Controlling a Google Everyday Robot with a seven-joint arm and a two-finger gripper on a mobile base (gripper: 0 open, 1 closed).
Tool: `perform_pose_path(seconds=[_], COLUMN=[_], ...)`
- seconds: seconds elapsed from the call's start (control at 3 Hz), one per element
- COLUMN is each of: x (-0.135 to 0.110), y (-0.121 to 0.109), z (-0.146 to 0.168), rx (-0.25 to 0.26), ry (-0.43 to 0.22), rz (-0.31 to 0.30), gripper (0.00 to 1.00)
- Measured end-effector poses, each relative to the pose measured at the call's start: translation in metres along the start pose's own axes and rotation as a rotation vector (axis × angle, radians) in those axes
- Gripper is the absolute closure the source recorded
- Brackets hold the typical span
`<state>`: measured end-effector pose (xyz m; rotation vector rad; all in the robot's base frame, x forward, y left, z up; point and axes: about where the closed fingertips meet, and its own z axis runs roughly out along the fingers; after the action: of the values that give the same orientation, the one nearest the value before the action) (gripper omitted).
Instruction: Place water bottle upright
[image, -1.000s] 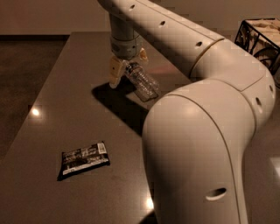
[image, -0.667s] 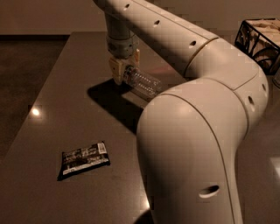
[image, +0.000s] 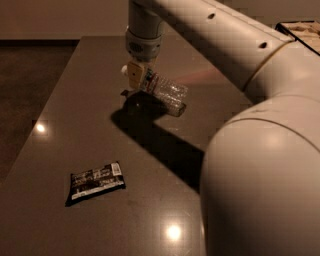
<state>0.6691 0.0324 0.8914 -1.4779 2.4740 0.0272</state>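
**Camera view: change**

- Compared with a second ago, the gripper (image: 139, 80) has shifted slightly up the picture. It hangs from the arm (image: 225, 30) over the far half of the counter (image: 100, 145).
- The wrist appears turned. One pale pad of the fingers (image: 133, 74) now faces the camera.
- The fingers are pinching the bottle (image: 167, 95) at its neck end, by the label band. The white cap (image: 123, 70) sticks out just left of the pad.
- The bottle has kept much the same lean. Its body slants down and to the right from the grip, with the base low over the counter. Whether the base touches the counter cannot be told.
- The large near arm segment has drawn back to the right, so more counter shows.

**Meaning for the task**

- The grasp looks secured, but the bottle is far from upright.
- Judged step in hand: reorientation. The base still has to swing under the cap before release.
- A neck-end grip on a light, ribbed bottle may let it pivot, so the set-down probably needs to be slow.

**Camera view: surface and room**

- The counter is dark, smooth and glossy, with several bright lamp reflections. A hard shadow lies under the gripper.
- A flat dark packet (image: 95, 182) lies near the front left, well apart from the bottle.
- A dark floor (image: 25, 100) and a pale wall (image: 50, 20) lie beyond the left edge.
- A dark open-frame box (image: 305, 30) sits at the far right.
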Motion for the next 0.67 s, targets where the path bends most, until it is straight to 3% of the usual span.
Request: perform_pose_path(seconds=[0.33,0.67], x=[0.005,0.013], y=[0.035,0.065], z=[-0.040,-0.075], rx=[-0.094,-0.170], ry=[-0.181,-0.346], rz=[-0.155,-0.265], gripper=[1.00,1.00])
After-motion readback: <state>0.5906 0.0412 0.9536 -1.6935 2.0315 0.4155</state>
